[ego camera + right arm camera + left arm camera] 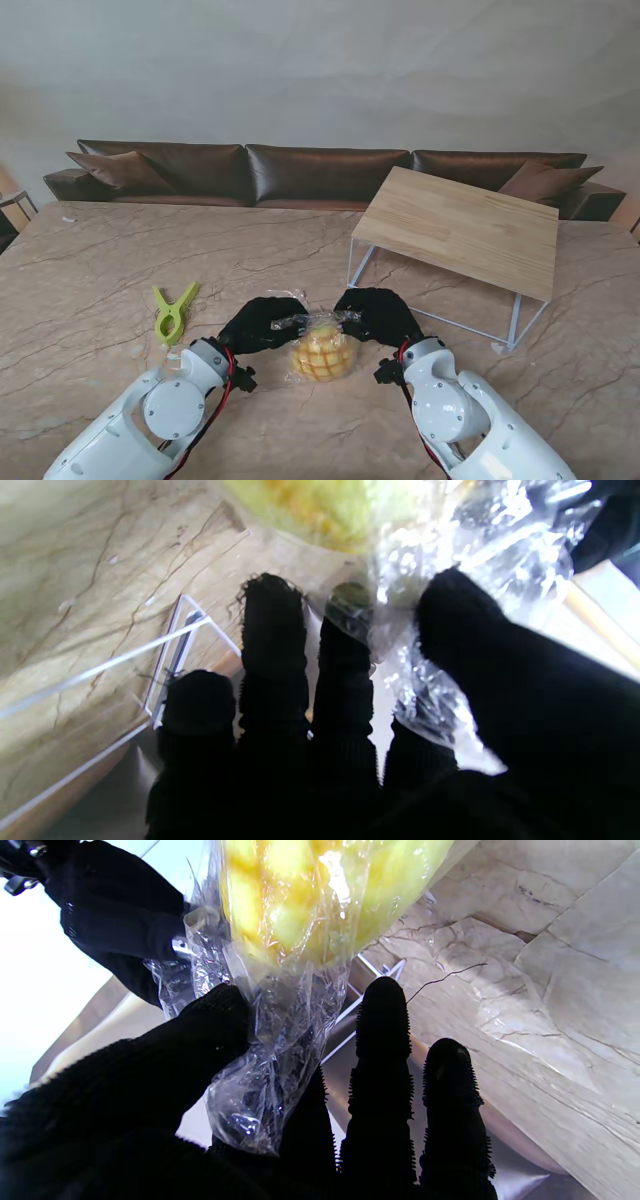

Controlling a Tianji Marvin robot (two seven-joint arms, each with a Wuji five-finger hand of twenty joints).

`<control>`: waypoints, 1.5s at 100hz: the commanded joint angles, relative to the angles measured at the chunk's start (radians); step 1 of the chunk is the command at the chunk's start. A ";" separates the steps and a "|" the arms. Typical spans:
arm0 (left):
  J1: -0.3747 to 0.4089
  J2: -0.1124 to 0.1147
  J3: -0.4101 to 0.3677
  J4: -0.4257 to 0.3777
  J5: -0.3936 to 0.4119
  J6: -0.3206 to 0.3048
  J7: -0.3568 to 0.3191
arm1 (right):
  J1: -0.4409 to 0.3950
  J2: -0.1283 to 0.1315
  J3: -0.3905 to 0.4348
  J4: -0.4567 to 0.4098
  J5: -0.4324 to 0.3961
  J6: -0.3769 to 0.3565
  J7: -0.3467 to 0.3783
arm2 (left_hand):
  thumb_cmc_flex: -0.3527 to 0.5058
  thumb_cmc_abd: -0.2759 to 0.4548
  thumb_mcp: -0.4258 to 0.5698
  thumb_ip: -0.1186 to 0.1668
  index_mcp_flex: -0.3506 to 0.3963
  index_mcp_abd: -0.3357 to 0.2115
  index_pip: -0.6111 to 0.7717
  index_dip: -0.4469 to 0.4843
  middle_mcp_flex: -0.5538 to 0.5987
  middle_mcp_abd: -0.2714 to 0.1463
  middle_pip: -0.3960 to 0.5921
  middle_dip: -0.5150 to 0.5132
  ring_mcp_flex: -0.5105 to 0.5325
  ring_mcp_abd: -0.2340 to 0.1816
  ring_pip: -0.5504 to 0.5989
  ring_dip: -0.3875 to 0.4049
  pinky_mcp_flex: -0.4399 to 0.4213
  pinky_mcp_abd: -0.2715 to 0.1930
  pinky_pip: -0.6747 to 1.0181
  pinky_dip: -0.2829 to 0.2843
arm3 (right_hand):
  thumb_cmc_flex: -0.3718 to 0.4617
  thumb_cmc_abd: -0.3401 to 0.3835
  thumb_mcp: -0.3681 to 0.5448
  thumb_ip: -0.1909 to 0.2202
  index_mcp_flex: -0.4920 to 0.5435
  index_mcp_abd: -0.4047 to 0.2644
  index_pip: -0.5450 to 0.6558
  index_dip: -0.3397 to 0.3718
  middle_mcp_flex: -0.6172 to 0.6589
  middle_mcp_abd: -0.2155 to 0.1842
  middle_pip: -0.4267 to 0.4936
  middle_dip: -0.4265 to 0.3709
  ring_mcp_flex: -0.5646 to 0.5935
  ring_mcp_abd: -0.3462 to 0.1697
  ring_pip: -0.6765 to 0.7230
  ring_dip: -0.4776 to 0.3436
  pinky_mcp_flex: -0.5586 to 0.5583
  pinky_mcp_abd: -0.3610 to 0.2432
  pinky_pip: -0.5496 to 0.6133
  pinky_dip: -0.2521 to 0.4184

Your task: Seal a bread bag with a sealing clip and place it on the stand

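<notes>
The bag (pixel 322 347) (clear plastic, a yellow bun inside) is held just off the table (pixel 90 290), near me at the centre. Its gathered neck is pinched on one side by the left hand (pixel 262 323), thumb against fingers (pixel 382 1040), and on the other by the right hand (pixel 377 314). The green clip (pixel 172 311) is seen lying left of the left hand, apart from it. The stand (pixel 462 227) is set farther off on the right.

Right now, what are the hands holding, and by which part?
Both hands, left hand and right hand, pinch the bread bag by its open plastic mouth, bread hanging nearer to me. The clip lies untouched.
</notes>
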 commanded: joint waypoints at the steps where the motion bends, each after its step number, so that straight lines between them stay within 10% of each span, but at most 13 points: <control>1: 0.006 0.001 -0.001 0.006 -0.003 -0.009 -0.002 | 0.004 -0.013 -0.001 -0.001 0.018 -0.006 0.034 | -0.022 -0.016 0.008 -0.007 -0.003 -0.019 0.025 -0.012 0.014 -0.040 0.043 0.007 0.016 -0.012 0.013 0.019 -0.008 -0.003 0.025 -0.006 | -0.008 0.039 -0.028 -0.007 -0.056 0.011 -0.021 -0.025 -0.028 -0.002 -0.024 0.004 -0.030 -0.008 -0.040 -0.007 -0.041 0.007 -0.004 0.006; 7: 0.004 0.001 0.000 0.010 -0.005 -0.015 -0.003 | 0.009 -0.016 -0.005 0.013 0.061 -0.027 0.048 | -0.028 -0.016 0.006 -0.004 -0.001 -0.020 0.025 -0.011 0.014 -0.045 0.046 0.009 0.015 -0.014 0.012 0.019 -0.008 -0.003 0.025 -0.005 | -0.033 0.014 -0.028 0.004 -0.111 0.063 -0.150 0.021 -0.100 0.002 -0.043 -0.014 -0.084 -0.010 -0.102 -0.026 -0.082 0.008 -0.036 0.005; 22: 0.000 0.006 -0.002 0.015 -0.011 -0.029 -0.024 | 0.038 -0.034 -0.028 0.078 0.104 -0.098 0.005 | -0.028 -0.011 0.001 -0.002 -0.008 -0.025 0.020 -0.009 0.009 -0.055 0.050 0.013 0.006 -0.017 0.004 0.017 -0.018 -0.006 0.013 -0.010 | 0.045 0.060 0.021 0.014 -0.028 -0.003 0.004 -0.024 0.016 0.003 -0.047 -0.045 0.001 -0.007 -0.069 -0.033 -0.002 0.014 0.019 0.016; 35: 0.000 0.010 -0.010 0.014 -0.008 -0.034 -0.038 | 0.055 -0.049 -0.041 0.117 0.130 -0.142 -0.035 | -0.025 -0.005 -0.005 -0.004 -0.020 -0.019 0.008 -0.012 -0.005 -0.057 0.035 0.014 -0.005 -0.017 -0.007 0.015 -0.022 -0.008 0.004 -0.014 | 0.110 0.048 0.037 0.018 0.033 -0.018 0.036 0.090 0.117 0.043 0.029 0.003 0.111 -0.006 0.049 0.004 0.121 -0.016 0.098 -0.019; 47: 0.006 0.017 -0.031 0.008 0.001 -0.037 -0.054 | 0.059 -0.050 -0.040 0.126 0.134 -0.153 -0.039 | -0.038 -0.009 -0.014 0.006 -0.076 -0.002 -0.104 -0.008 -0.059 -0.033 -0.167 -0.005 -0.064 -0.029 -0.110 -0.039 -0.040 -0.023 -0.026 -0.022 | 0.127 0.036 0.039 0.021 0.050 -0.029 0.028 0.160 0.133 0.064 0.050 0.046 0.144 -0.004 0.088 0.028 0.164 -0.040 0.099 -0.039; 54: 0.011 0.027 -0.056 0.003 0.012 -0.046 -0.083 | 0.060 -0.051 -0.040 0.128 0.143 -0.156 -0.037 | -0.251 0.116 -0.036 0.109 -0.149 0.065 -0.341 0.023 -0.328 0.012 -0.131 -0.371 -0.162 -0.049 -0.246 -0.134 -0.087 -0.038 -0.116 -0.056 | 0.134 0.028 0.038 0.023 0.054 -0.028 0.024 0.172 0.136 0.071 0.051 0.057 0.149 0.002 0.092 0.033 0.171 -0.042 0.097 -0.041; 62: 0.018 0.039 -0.099 -0.006 0.009 -0.054 -0.133 | 0.061 -0.052 -0.039 0.130 0.148 -0.155 -0.036 | -0.333 0.161 -0.228 0.115 -0.223 0.098 -0.504 -0.029 -0.501 0.044 -0.227 -0.524 -0.280 -0.067 -0.369 -0.223 -0.148 -0.056 -0.245 -0.106 | 0.127 0.016 0.055 0.022 0.061 -0.030 0.020 0.187 0.138 0.071 0.047 0.068 0.150 -0.002 0.092 0.040 0.172 -0.043 0.094 -0.043; 84: 0.029 0.066 -0.263 -0.008 0.023 -0.057 -0.230 | 0.067 -0.058 -0.044 0.139 0.152 -0.151 -0.051 | -0.346 0.310 -0.437 0.166 -0.269 0.109 -0.596 -0.076 -0.654 0.063 -0.316 -0.613 -0.428 -0.097 -0.494 -0.320 -0.233 -0.090 -0.439 -0.165 | 0.130 0.014 0.059 0.020 0.064 -0.029 0.013 0.191 0.136 0.072 0.044 0.081 0.143 0.012 0.101 0.054 0.160 -0.035 0.092 -0.040; 101: 0.033 0.076 -0.380 0.014 0.114 -0.058 -0.230 | 0.071 -0.057 -0.048 0.141 0.150 -0.145 -0.048 | -0.344 0.296 -0.203 0.243 -0.226 0.088 -0.556 -0.056 -0.618 0.041 -0.322 -0.640 -0.403 -0.127 -0.514 -0.361 -0.196 -0.114 -0.449 -0.165 | 0.126 0.016 0.062 0.019 0.063 -0.029 0.012 0.190 0.133 0.073 0.047 0.093 0.141 0.012 0.113 0.065 0.158 -0.033 0.101 -0.026; 109: 0.018 0.085 -0.414 0.047 0.165 -0.058 -0.245 | 0.073 -0.056 -0.050 0.140 0.153 -0.141 -0.041 | -0.256 0.264 -0.030 0.259 -0.207 0.077 -0.535 -0.046 -0.609 0.023 -0.332 -0.670 -0.407 -0.161 -0.535 -0.401 -0.184 -0.136 -0.449 -0.177 | 0.126 0.017 0.062 0.018 0.062 -0.026 0.013 0.192 0.132 0.075 0.049 0.096 0.141 0.015 0.123 0.072 0.156 -0.032 0.105 -0.021; 122: -0.031 0.089 -0.430 0.141 0.251 -0.041 -0.206 | 0.075 -0.053 -0.052 0.137 0.152 -0.136 -0.030 | 0.134 0.063 0.286 0.099 -0.198 0.048 -0.504 -0.029 -0.618 -0.006 -0.328 -0.723 -0.426 -0.199 -0.552 -0.444 -0.192 -0.159 -0.441 -0.195 | 0.126 0.017 0.063 0.018 0.062 -0.027 0.013 0.192 0.132 0.074 0.051 0.099 0.140 0.014 0.133 0.077 0.158 -0.033 0.107 -0.016; 137: -0.101 0.095 -0.412 0.249 0.341 -0.042 -0.153 | 0.077 -0.050 -0.053 0.132 0.147 -0.126 -0.019 | 0.380 0.080 0.258 0.144 -0.200 0.023 -0.508 -0.031 -0.644 -0.025 -0.322 -0.742 -0.485 -0.224 -0.570 -0.472 -0.254 -0.186 -0.469 -0.216 | 0.125 0.017 0.063 0.018 0.060 -0.028 0.012 0.191 0.130 0.074 0.053 0.101 0.139 0.016 0.138 0.080 0.157 -0.033 0.107 -0.013; 150: -0.165 0.106 -0.376 0.340 0.397 -0.050 -0.132 | 0.078 -0.050 -0.055 0.129 0.147 -0.115 -0.017 | 0.397 0.081 0.283 0.157 -0.218 0.009 -0.535 -0.044 -0.651 -0.036 -0.316 -0.740 -0.538 -0.234 -0.572 -0.487 -0.290 -0.216 -0.515 -0.246 | 0.126 0.018 0.064 0.017 0.060 -0.030 0.013 0.192 0.130 0.074 0.055 0.103 0.138 0.016 0.143 0.083 0.159 -0.032 0.109 -0.010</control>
